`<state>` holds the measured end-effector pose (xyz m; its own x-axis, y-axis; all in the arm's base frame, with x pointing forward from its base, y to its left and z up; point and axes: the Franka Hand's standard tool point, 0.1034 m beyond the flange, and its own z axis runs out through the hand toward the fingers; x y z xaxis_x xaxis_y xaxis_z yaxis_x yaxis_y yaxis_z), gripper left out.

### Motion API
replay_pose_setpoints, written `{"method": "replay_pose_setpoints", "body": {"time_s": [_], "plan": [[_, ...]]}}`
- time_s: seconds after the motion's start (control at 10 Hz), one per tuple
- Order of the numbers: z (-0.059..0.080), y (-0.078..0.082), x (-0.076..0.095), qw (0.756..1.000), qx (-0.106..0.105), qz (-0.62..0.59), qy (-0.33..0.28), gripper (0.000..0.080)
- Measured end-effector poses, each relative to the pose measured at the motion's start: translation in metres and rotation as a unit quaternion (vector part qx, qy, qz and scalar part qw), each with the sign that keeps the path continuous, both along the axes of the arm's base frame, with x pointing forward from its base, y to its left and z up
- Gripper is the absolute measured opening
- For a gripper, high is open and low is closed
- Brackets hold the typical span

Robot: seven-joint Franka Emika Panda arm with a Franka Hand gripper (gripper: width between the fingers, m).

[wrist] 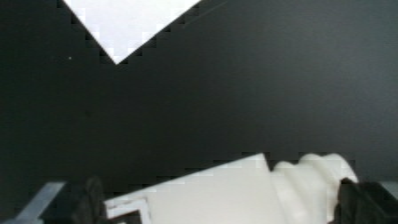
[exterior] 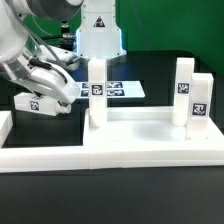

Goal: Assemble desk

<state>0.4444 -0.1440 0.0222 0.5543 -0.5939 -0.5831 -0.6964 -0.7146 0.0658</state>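
Note:
The white rimmed tabletop (exterior: 140, 127) lies on the black table with three white leg blocks standing on it: one (exterior: 96, 92) towards the exterior view's left and two (exterior: 183, 88) (exterior: 198, 101) at its right. Another leg block (exterior: 32, 101) lies flat on the table at the left, its tag showing. My gripper (exterior: 47, 90) is low over it, open. In the wrist view this lying leg block (wrist: 214, 190) sits between my dark fingers (wrist: 71, 203), reaching both, and my gripper (wrist: 217, 206) is spread along its length, over it.
The marker board (exterior: 122, 89) lies flat behind the tabletop. A long white border rail (exterior: 100, 157) runs along the front and turns up the left side (exterior: 5, 124). A white corner of some flat part (wrist: 128, 25) shows in the wrist view.

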Motion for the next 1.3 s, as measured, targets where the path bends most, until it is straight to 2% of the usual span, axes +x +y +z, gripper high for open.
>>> {"method": "replay_pose_setpoints", "body": {"time_s": [0.7, 0.9, 1.3], "plan": [[0.000, -0.001, -0.001, 1.000, -0.004, -0.021, 0.002, 0.0649], [-0.003, -0.006, -0.026, 0.993, 0.018, -0.111, 0.042, 0.0649], [-0.002, 0.001, -0.041, 0.988, 0.032, -0.138, 0.066, 0.0649]]}}
